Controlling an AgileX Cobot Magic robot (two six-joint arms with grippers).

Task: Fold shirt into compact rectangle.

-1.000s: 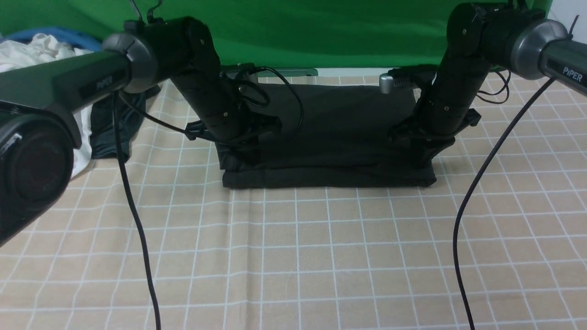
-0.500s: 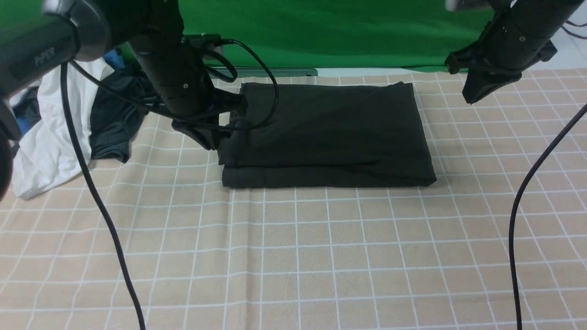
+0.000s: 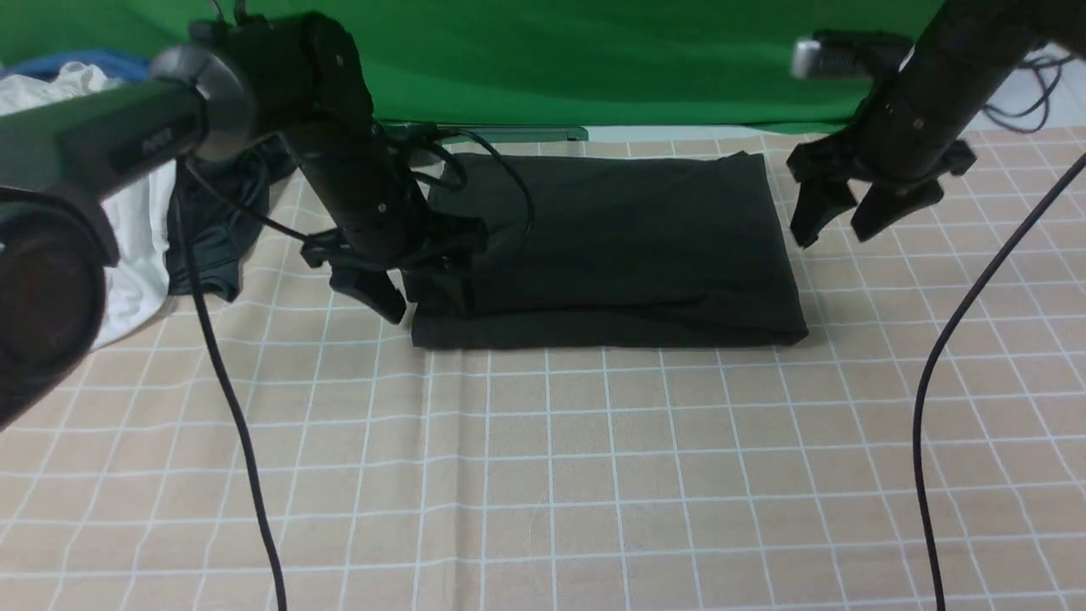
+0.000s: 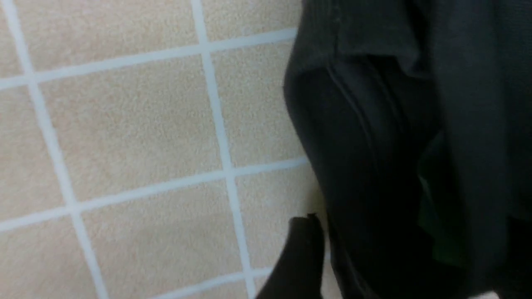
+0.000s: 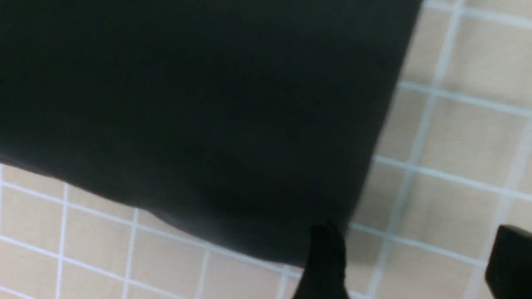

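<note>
Left gripper (image 3: 410,293) is moving, spread wide and empty, at the left end of the shirt (image 3: 628,229), laid folded on the checked cloth (image 3: 594,475), long axis left-to-right; right gripper (image 3: 840,219), spread and empty too, is hung just off its right edge.

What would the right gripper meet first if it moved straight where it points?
Probably the checked tablecloth, just beside the shirt; the open right gripper points down there. Depth is unclear.

On the table (image 3: 543,475), the shirt (image 3: 619,246) lies between left hand (image 3: 420,301) and right hand (image 3: 831,233), clothes pile (image 3: 136,246) farther left.
</note>
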